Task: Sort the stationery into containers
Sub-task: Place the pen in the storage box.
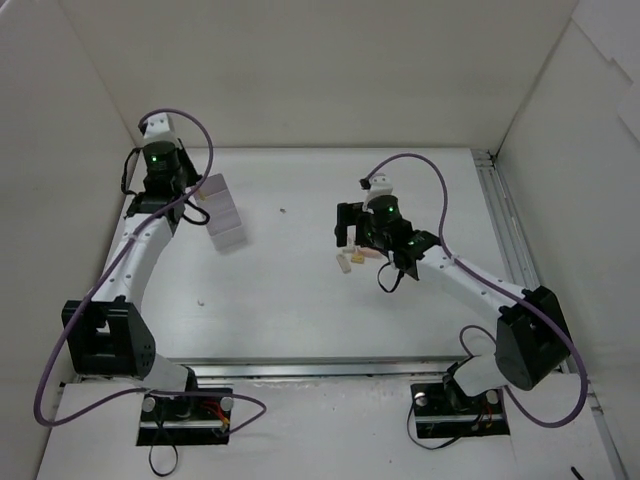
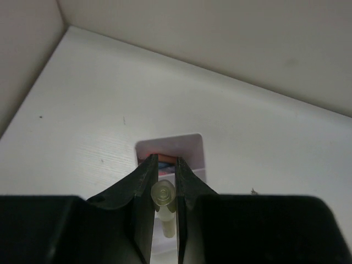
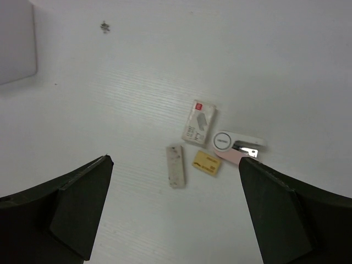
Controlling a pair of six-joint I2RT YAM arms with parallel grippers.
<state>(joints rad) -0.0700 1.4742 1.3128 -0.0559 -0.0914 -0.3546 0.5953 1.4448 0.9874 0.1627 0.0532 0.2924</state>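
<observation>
Top view: left fingers (image 1: 193, 197) sat at the far-left of the worktop (image 1: 290, 310), right at one end of the white organizer (image 1: 227, 215). Their opening couldn't be read from this angle. Right fingers (image 1: 344, 228) hung mid-worktop just above a small cluster of stationery (image 1: 352, 259), well apart from the organizer. Plain white walls (image 1: 330, 70) closed in the far side and both flanks. A purple cable (image 1: 60, 345) looped off each arm.

Left wrist: left fingers (image 2: 144, 179) were nearly together, clamped on a pale yellow stick (image 2: 163, 193) seen end-on. The organizer (image 2: 187, 146) lay directly below the tips, with something orange-red (image 2: 164, 158) showing inside it. Which compartment couldn't be told. The worktop (image 2: 110, 99) ran back to a wall corner.

Right wrist: right fingers (image 3: 82, 198) stood wide apart, holding and touching nothing. On the worktop (image 3: 247, 66) between them lay a white block (image 3: 199, 122) with a red mark, a beige eraser (image 3: 176, 166), a yellow eraser (image 3: 207, 163) and, just beside it, a white-and-pink piece (image 3: 236, 146). A corner of the organizer (image 3: 15, 44) showed at top left, well apart from these, with a dark speck (image 3: 104, 25) near it.
</observation>
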